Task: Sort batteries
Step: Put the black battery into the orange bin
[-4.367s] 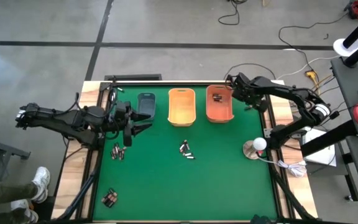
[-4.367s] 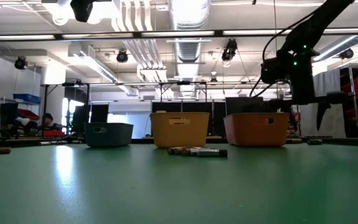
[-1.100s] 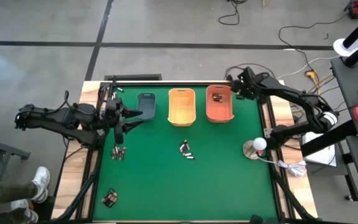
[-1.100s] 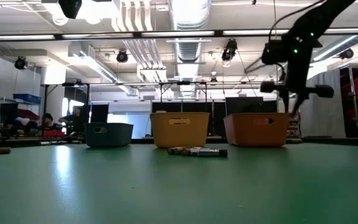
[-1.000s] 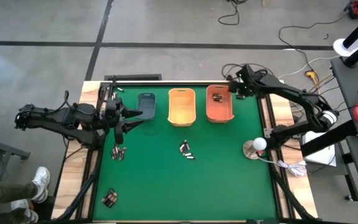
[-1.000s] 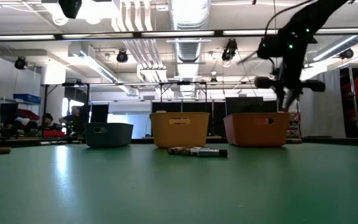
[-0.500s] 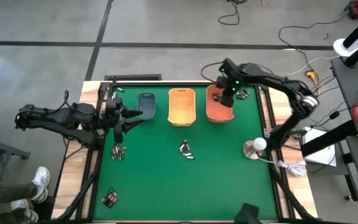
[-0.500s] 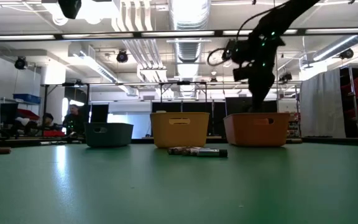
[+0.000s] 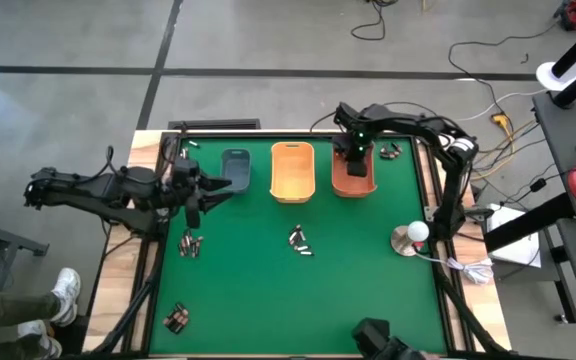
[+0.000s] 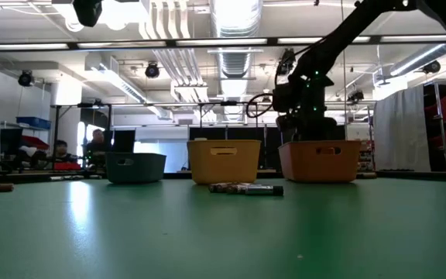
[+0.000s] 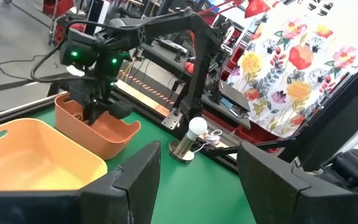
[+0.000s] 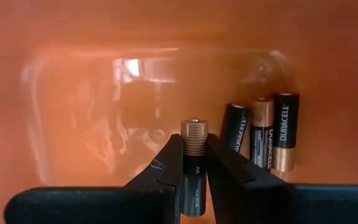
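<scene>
An AA battery (image 12: 194,163) is pinched in the right end effector (image 12: 193,167) inside the orange bin (image 9: 353,180) — released askew, it could be bounced off the three cells (image 12: 260,132) already inside — while the left end effector (image 11: 197,186) is held open near the grey-blue bin (image 9: 235,167).

Three bins stand in a row on the green desk (image 9: 368,280): one grey-blue bin (image 9: 235,168), one yellow bin (image 9: 292,170) and one orange bin (image 9: 351,182).

Loose batteries lie in four clusters on the desk: one cluster (image 9: 189,244) near the left side, one (image 9: 300,241) in the middle, one (image 9: 176,318) near the front left corner and one just right of the orange bin; the count in each is too small to tell.

Inside the orange bin three batteries (image 12: 261,137) lie side by side, and a fourth battery (image 12: 194,163) is clamped between the jaws of one arm.

Two arms reach over the desk.
</scene>
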Controlling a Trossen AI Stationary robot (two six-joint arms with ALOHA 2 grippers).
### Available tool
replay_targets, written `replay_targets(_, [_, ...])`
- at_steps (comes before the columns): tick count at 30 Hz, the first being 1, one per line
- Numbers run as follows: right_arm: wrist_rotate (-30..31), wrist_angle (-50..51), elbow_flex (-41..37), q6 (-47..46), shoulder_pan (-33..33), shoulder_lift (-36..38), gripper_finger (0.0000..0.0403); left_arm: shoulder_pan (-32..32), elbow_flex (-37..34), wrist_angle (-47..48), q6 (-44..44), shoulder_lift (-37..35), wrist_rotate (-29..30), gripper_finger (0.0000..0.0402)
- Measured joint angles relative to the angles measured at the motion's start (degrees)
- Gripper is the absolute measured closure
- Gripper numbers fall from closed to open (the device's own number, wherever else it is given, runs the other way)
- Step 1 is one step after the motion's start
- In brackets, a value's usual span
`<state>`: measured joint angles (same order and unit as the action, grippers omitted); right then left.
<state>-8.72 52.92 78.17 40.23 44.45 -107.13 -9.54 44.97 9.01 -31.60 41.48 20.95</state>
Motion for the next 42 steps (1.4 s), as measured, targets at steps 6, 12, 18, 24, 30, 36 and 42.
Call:
replay_targets(6, [0.31,-4.39,-1.41,-0.60,0.04,-0.01,0.0358,0.00,0.00,-0.04,0.69,1.26,3.02,0.0210])
replay_targets(12, [-0.09,-6.99,-3.30,-1.84,0.04,0.00,0.0358,0.00,0.00,-3.51,0.98,1.56,3.76,0.0210])
replay_targets(18, [-0.13,-7.01,-3.43,-3.66,0.04,0.00,0.0335,0.00,0.00,-6.52,3.10,1.42,3.76,0.0210])
replay_targets(24, [-0.17,-4.03,-1.95,-5.27,-0.38,1.99,0.0293,0.00,0.00,-6.51,2.82,1.42,3.65,0.0210])
replay_targets(30, [1.31,7.35,3.07,-18.36,1.66,9.10,0.0271,0.00,0.00,-6.46,4.13,1.43,3.62,0.0210])
replay_targets(36, [11.31,6.36,1.18,-60.94,8.91,15.59,0.0272,0.00,0.00,-6.40,6.59,1.46,3.86,0.0210])
replay_targets(42, [19.09,5.72,-5.42,-81.36,14.09,16.72,0.0261,0.00,0.00,-6.38,7.74,1.46,4.08,0.0210])
